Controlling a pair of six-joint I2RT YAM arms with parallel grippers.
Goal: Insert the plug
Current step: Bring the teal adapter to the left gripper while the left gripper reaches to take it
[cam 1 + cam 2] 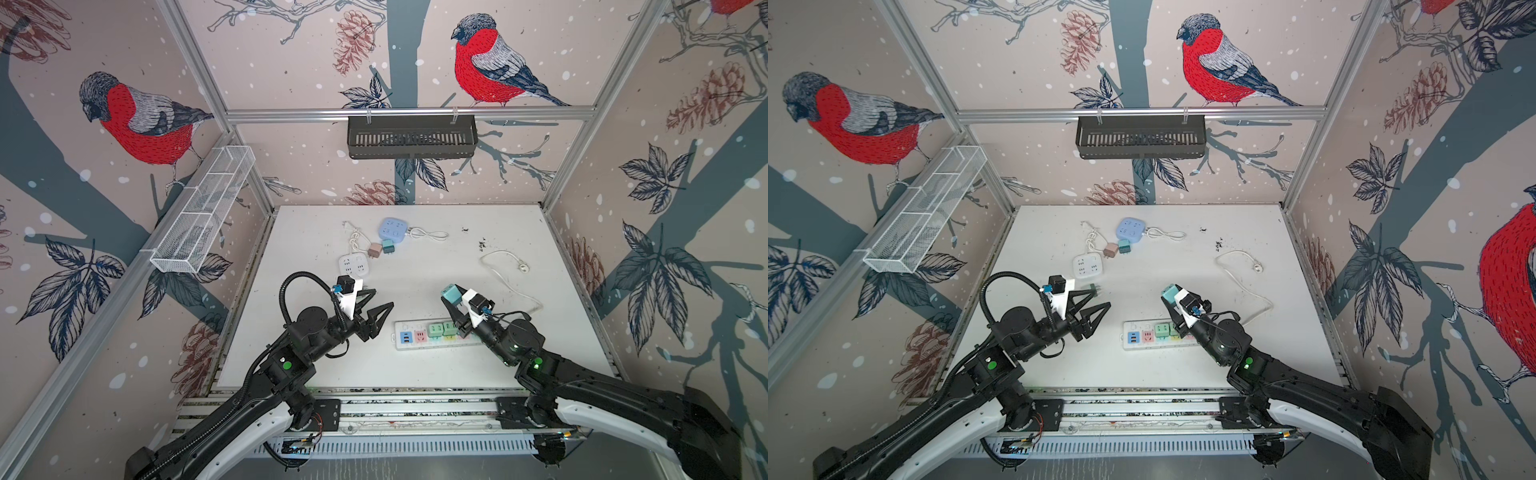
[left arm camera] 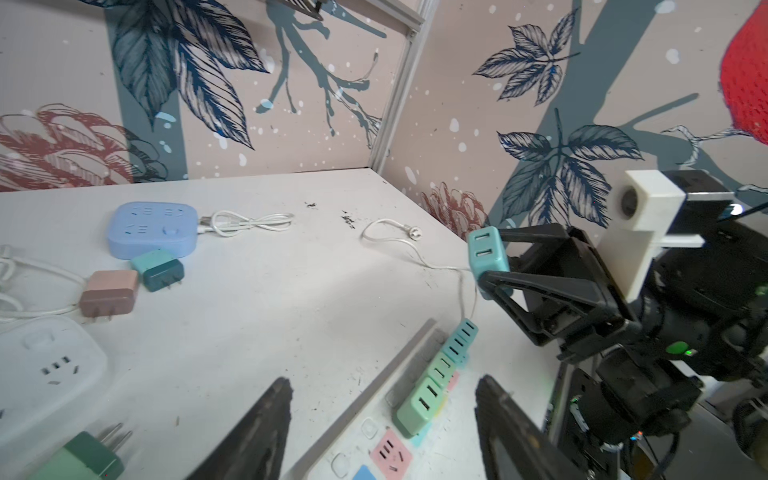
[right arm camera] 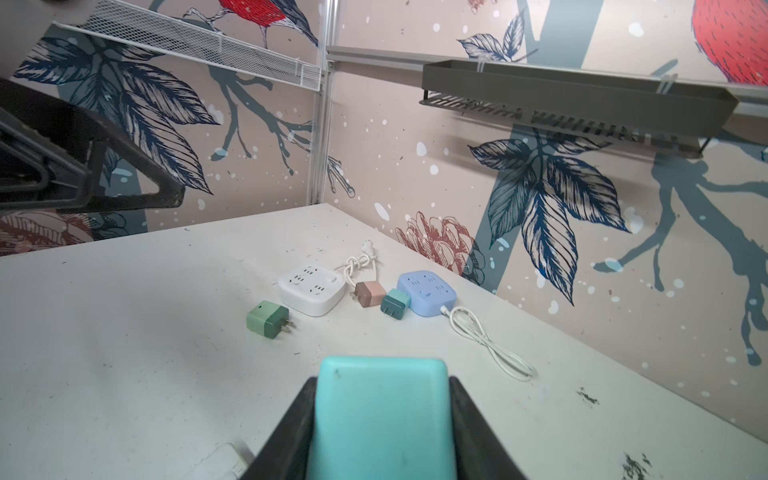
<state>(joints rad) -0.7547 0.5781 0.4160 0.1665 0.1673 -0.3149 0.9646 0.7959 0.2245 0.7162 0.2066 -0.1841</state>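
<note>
My right gripper (image 1: pixel 450 296) (image 3: pixel 382 384) is shut on a teal plug (image 1: pixel 451 293) (image 1: pixel 1169 293) (image 2: pixel 485 257) (image 3: pixel 381 419) and holds it in the air above the right part of the white power strip (image 1: pixel 397 338) (image 1: pixel 1126 341) (image 2: pixel 436 451). Four green and teal plugs (image 2: pixel 419 405) sit in a row in the strip. A pink socket (image 2: pixel 392 455) and a blue one lie bare at its left end. My left gripper (image 1: pixel 383 298) (image 1: pixel 1100 297) (image 2: pixel 382 382) hangs open and holds nothing, above the table just left of the strip.
A green plug (image 3: pixel 268 320) (image 2: pixel 83 457) lies loose by a white socket cube (image 1: pixel 354 266). A pink plug (image 1: pixel 375 250), a dark teal plug (image 1: pixel 388 246) and a blue socket cube (image 1: pixel 392 228) lie farther back. The strip's white cable (image 1: pixel 507 270) loops at the right.
</note>
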